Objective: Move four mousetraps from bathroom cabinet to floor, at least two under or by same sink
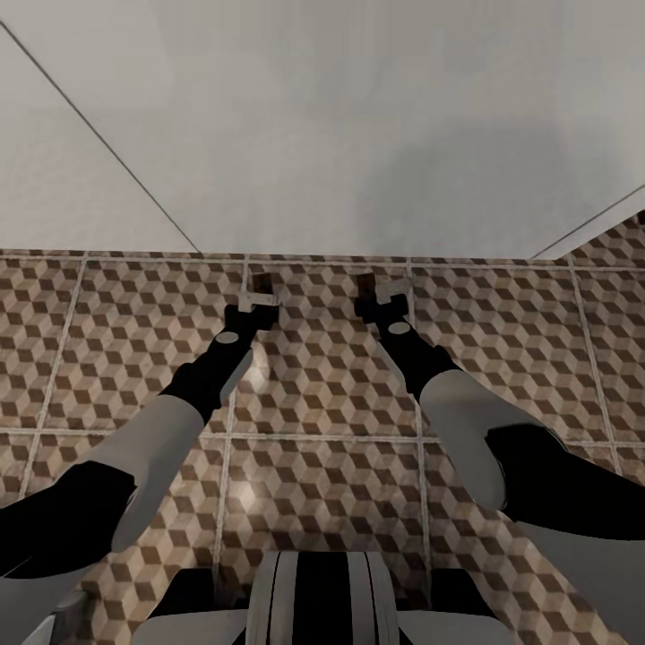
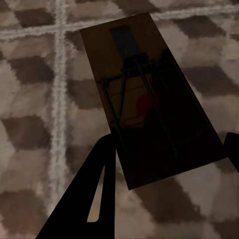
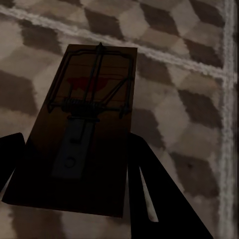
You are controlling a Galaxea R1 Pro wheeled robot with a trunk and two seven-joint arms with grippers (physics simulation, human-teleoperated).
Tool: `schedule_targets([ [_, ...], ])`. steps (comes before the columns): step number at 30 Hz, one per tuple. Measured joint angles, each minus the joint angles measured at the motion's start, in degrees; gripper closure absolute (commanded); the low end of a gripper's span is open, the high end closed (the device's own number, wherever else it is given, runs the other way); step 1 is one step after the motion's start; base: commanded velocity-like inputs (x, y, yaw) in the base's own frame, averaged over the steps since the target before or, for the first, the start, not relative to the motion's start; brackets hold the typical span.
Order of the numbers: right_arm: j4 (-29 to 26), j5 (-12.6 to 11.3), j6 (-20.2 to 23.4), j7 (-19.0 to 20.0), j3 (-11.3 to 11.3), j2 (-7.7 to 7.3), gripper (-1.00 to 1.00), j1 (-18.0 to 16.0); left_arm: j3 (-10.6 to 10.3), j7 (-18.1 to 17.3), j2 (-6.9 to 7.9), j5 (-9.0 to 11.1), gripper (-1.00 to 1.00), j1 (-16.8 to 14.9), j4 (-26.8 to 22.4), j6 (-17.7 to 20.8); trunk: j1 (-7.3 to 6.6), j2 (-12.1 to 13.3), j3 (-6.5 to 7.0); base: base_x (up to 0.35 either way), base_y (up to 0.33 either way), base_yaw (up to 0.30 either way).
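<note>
The bathroom floor (image 1: pixel 322 385), big square tiles in a brown, beige and white cube print, ran up to a white cabinet front. Above it both arms reached forward. The left gripper (image 1: pixel 258 296) pinched one flat brown wooden mousetrap (image 2: pixel 149 99); the right gripper (image 1: pixel 381 296) pinched another (image 3: pixel 84 134). Neither looked set down yet, so placing remained.
</note>
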Motion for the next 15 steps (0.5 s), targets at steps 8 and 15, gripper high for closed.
schedule_targets([
  [8, -0.01, 0.0, -0.11, -0.2, 0.07, 0.0, 1.0, 0.06, 0.01, 0.0, -0.77, -0.05, 1.0, 0.0, 0.6, 0.0, 0.0, 0.0, 0.0, 0.0, 0.0, 0.0],
  [15, -0.02, 0.0, -0.31, -0.21, 0.11, 0.0, 1.0, 0.06, 0.04, 0.0, -0.91, -0.06, 1.0, 0.07, 2.58, -0.07, 0.0, 0.0, 0.0, 0.0, 0.0, 0.0],
])
